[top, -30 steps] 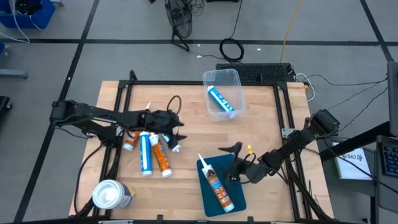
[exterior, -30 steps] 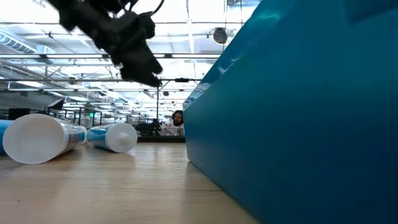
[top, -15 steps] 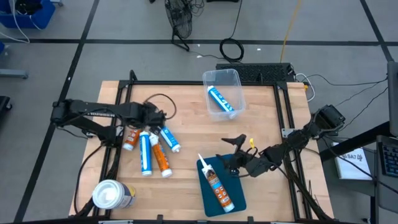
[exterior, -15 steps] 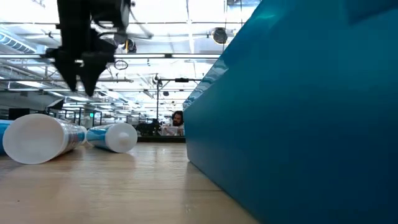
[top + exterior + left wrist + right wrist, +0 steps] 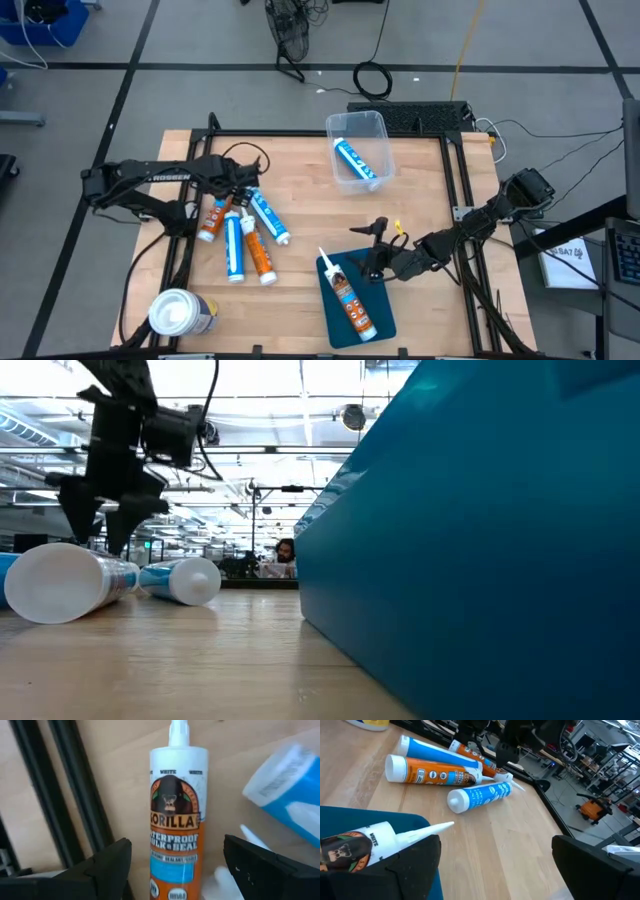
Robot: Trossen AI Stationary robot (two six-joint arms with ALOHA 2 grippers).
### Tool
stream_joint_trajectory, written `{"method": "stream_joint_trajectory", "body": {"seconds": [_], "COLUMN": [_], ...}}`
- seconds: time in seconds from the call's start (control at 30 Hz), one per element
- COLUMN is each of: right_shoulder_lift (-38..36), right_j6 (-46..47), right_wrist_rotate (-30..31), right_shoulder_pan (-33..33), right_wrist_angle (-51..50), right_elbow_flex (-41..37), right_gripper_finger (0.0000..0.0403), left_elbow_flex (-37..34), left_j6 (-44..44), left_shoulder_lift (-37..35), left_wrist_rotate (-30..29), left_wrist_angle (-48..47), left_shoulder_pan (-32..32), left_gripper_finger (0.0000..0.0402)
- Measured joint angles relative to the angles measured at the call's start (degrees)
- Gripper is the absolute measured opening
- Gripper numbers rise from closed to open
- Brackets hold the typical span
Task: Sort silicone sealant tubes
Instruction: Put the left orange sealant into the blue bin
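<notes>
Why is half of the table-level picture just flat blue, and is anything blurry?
Low view: the blue tray sits right against the lens, filling half the frame, soft. Left wrist view: the orange tube reads sharp, the fingers blur. High view: evenly lit, soft shadows.

Two slim black jointed arms. White lettering marks the left arm (image 5: pixel 165 176). Black cable loops above its pincer (image 5: pixel 232 193).
</notes>
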Motion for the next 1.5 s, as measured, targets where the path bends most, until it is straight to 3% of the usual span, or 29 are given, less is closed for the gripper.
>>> {"method": "stream_joint_trajectory", "body": {"seconds": [0.5, 0.7, 0.87, 1.07, 1.3, 1.5], "right_shoulder_lift": [0.0, 0.0, 0.0, 0.0, 0.0, 0.0], "right_j6": [0.0, 0.0, 0.0, 0.0, 0.3, 1.7], "right_wrist_rotate": [0.0, 0.0, 0.0, 0.4, 1.6, 1.5], "right_shoulder_pan": [0.0, 0.0, 0.0, 0.0, -0.7, -2.7], "right_wrist_angle": [0.0, 0.0, 0.0, 0.0, 0.0, -1.2], "right_elbow_flex": [0.0, 0.0, 0.0, 0.0, 0.0, 0.0], "right_gripper_finger": [0.0359, 0.0359, 0.0359, 0.0359, 0.0359, 0.0359], "left_elbow_flex": [-12.8, -14.9, -12.2, -5.6, 5.3, 11.4], "left_j6": [1.9, 9.5, 15.5, 20.6, 28.8, 38.4], "left_shoulder_lift": [0.0, -0.2, 0.2, 0.0, 0.0, 0.0], "left_wrist_rotate": [7.1, 13.3, 11.1, 5.7, 5.6, 5.6], "left_wrist_angle": [11.2, 21.4, 21.3, 20.8, 20.8, 27.7], "left_shoulder_pan": [4.3, 4.0, 3.9, 3.9, 0.8, -3.7], "left_gripper_finger": [0.031, 0.0283, 0.0207, 0.0206, 0.0206, 0.0206]}}
